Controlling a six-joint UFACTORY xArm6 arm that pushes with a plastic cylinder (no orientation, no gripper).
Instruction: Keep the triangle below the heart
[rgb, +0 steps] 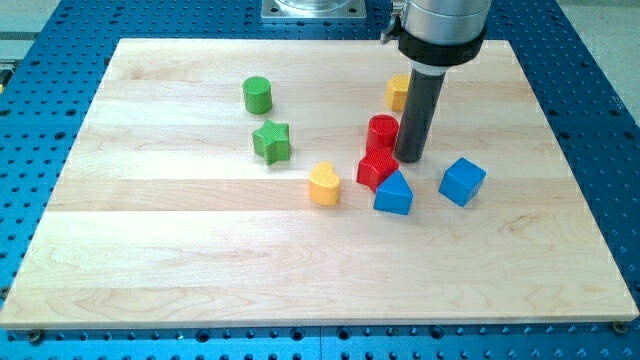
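The yellow heart (324, 184) lies near the board's middle. The blue triangle (394, 193) lies to its right, slightly lower, touching a red star-like block (376, 167). A red cylinder (382, 132) stands just above that red block. My tip (409, 158) rests on the board right of the red cylinder and just above the blue triangle, close to both red blocks.
A blue cube (462, 181) lies right of the triangle. A yellow block (398, 92) is partly hidden behind the rod. A green cylinder (257, 95) and a green star (272, 142) lie at upper left. The wooden board (150, 260) sits on a blue perforated table.
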